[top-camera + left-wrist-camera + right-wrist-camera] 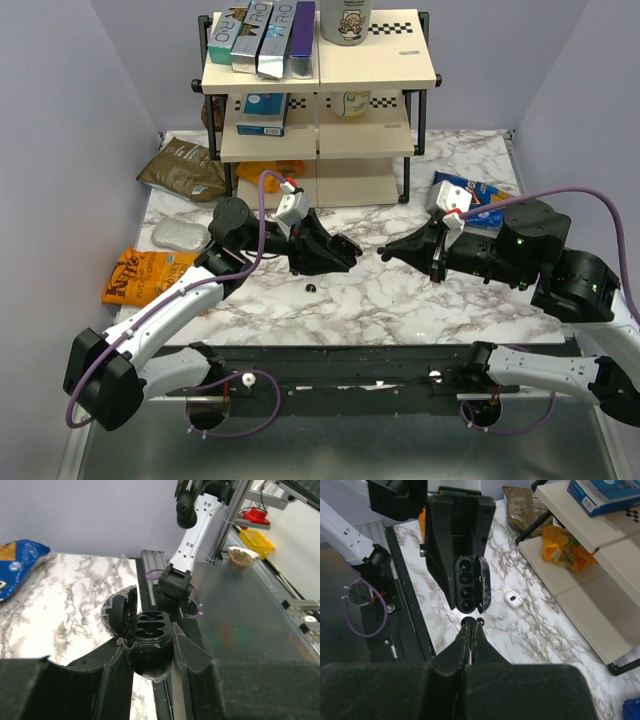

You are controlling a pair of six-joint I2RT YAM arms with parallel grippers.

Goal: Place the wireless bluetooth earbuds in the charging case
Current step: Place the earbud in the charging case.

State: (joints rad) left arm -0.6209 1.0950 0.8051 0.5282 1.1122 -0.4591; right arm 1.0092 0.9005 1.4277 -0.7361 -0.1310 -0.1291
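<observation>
Where legible, "RO" on boxes (262, 40)

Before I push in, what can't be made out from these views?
Right wrist: whether the shut right claw pinches an earbud; fingertips cover it.
Top: dark speck on the table, too small to identify.
Left wrist: charging case underside, hidden by left claw.

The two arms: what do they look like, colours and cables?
The left arm and right arm have black rounded joints and white link covers; a purple cable runs along each. The left gripper and right gripper have black tapered fingers, each with a white block with a red part behind it. The right arm shows green lights.
</observation>
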